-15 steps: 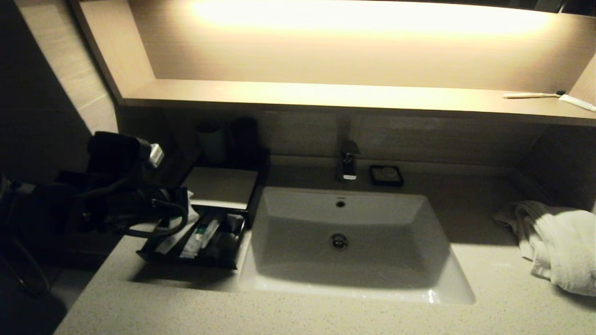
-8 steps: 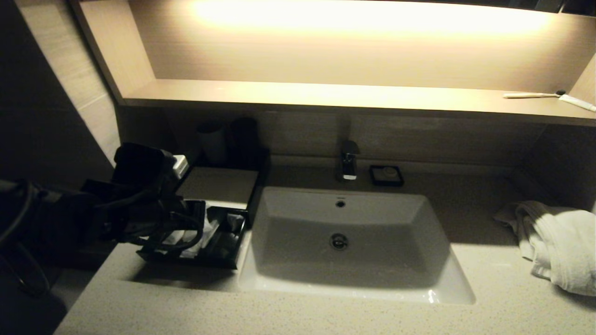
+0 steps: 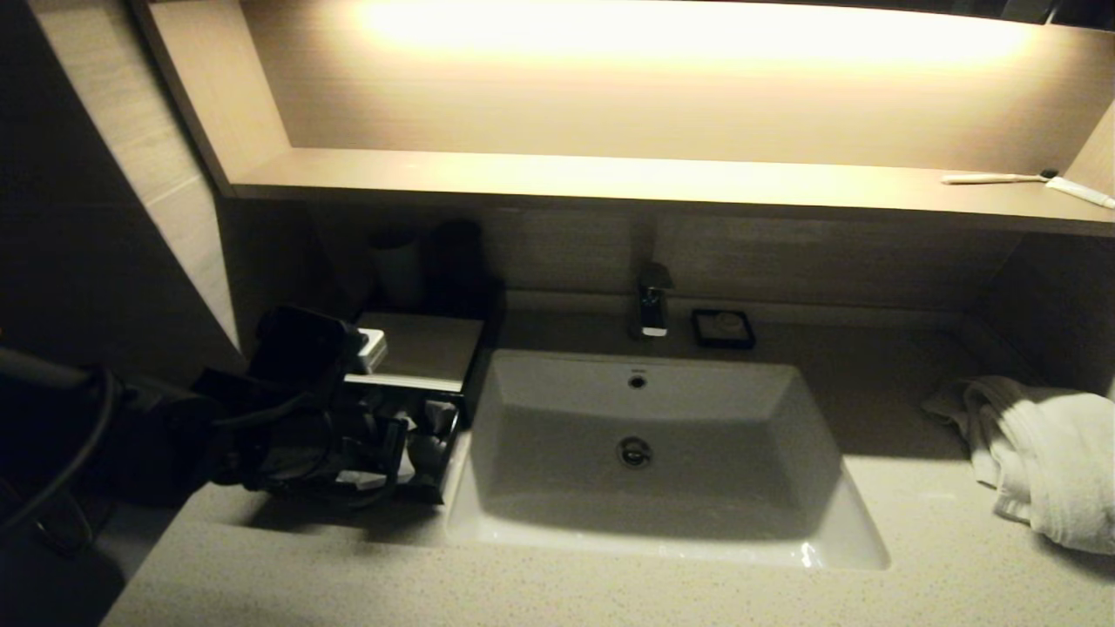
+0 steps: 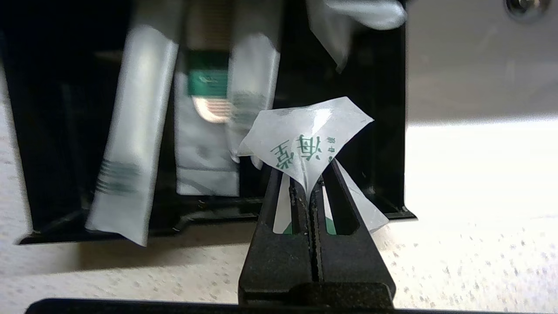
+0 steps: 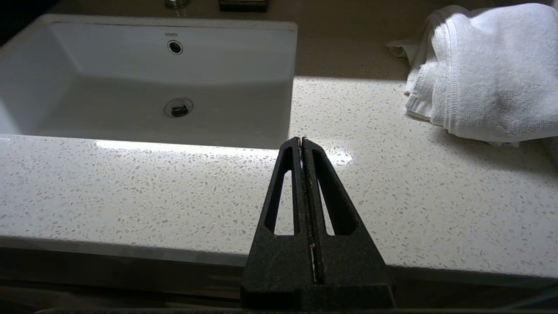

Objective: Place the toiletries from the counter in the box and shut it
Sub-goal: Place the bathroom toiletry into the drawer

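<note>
The black box with a beige top stands left of the basin, its drawer pulled out. My left gripper is shut on a crumpled white sachet with green print, held over the front rim of the drawer's end compartment. Inside the drawer lie a long wrapped stick and a sachet with a green label. In the head view my left arm covers most of the drawer. My right gripper is shut on nothing, well above the front edge of the counter.
The white basin sits mid-counter with a faucet and a black soap dish behind it. A white towel lies at the right. A pale cup and a dark one stand behind the box. A toothbrush rests on the lit shelf.
My left arm has swung right and down over the open drawer, carrying the sachet. The wrapped items in the drawer are now mostly hidden under it in the head view.
</note>
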`<state>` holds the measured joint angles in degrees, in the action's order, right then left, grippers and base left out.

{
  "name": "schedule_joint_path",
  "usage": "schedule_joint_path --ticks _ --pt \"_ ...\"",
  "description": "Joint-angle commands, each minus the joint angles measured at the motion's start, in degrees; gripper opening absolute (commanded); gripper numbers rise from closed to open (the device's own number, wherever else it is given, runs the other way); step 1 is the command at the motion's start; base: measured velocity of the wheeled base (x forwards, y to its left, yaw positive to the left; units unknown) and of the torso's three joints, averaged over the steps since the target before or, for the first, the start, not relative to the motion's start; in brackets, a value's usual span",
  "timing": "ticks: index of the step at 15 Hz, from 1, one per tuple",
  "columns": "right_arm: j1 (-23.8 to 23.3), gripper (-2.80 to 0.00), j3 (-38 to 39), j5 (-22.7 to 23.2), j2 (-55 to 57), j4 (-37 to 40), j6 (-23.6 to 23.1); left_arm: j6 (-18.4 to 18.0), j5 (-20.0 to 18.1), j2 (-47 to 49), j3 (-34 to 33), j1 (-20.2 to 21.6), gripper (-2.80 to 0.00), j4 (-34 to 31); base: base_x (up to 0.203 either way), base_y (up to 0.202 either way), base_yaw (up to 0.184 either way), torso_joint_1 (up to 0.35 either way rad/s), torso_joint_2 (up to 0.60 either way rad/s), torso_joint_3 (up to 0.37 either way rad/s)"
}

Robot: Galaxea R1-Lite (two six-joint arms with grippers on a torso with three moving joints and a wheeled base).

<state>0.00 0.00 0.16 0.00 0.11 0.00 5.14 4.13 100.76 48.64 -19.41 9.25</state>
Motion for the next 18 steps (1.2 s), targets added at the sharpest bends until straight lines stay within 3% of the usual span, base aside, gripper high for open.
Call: schedule_joint_path --ticks 1,18 --pt "0.00 -2.80 0.00 0.02 0.00 0.00 0.00 0.04 0.09 0.71 -0.57 -0.89 -2.80 0.06 0.000 0.000 0.000 0.000 0.00 0.000" --pt "0.00 -2.80 0.00 0.02 0.00 -0.02 0.00 -0.84 1.20 6.81 4.60 -2.65 -2.80 0.33 0.000 0.000 0.000 0.000 0.00 0.000"
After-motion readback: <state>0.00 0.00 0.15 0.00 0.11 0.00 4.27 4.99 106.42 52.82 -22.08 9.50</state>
